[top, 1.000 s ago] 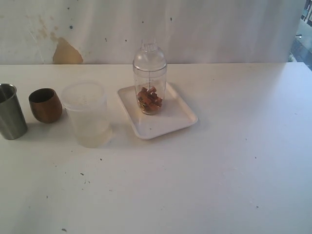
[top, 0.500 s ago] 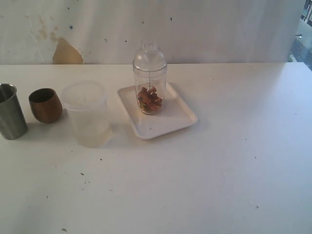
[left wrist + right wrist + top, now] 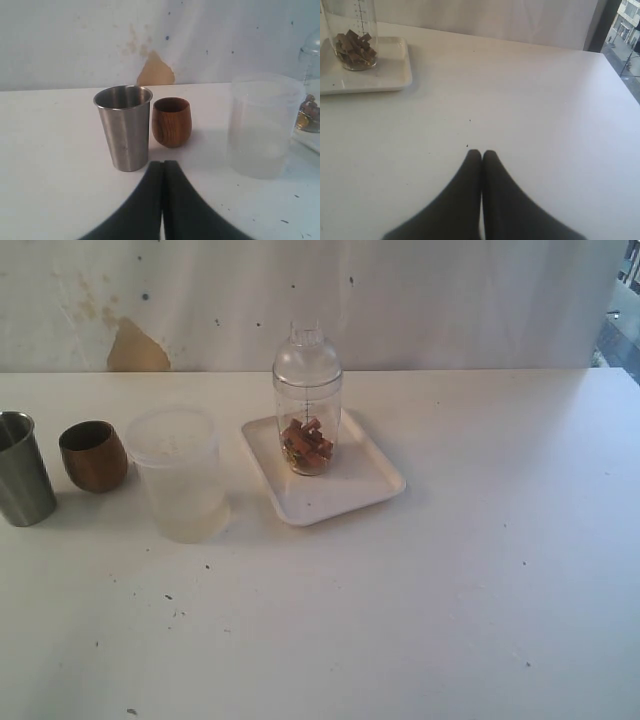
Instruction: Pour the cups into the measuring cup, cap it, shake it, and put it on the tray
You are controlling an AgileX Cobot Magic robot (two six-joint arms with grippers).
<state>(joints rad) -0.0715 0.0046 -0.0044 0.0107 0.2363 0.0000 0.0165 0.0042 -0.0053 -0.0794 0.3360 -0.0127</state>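
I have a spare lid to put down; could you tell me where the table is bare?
Bare: everything right of the tray, and the near strip in front of the tray and frosted tub. Crowded: the left, where steel tumbler, wooden cup, tub and the tray holding the measuring cup stand closely in a row.

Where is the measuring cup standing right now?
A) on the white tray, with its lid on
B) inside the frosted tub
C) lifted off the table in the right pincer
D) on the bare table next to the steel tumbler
A: the measuring cup stands upright on the tray, its domed lid in place and brown pieces at its bottom.
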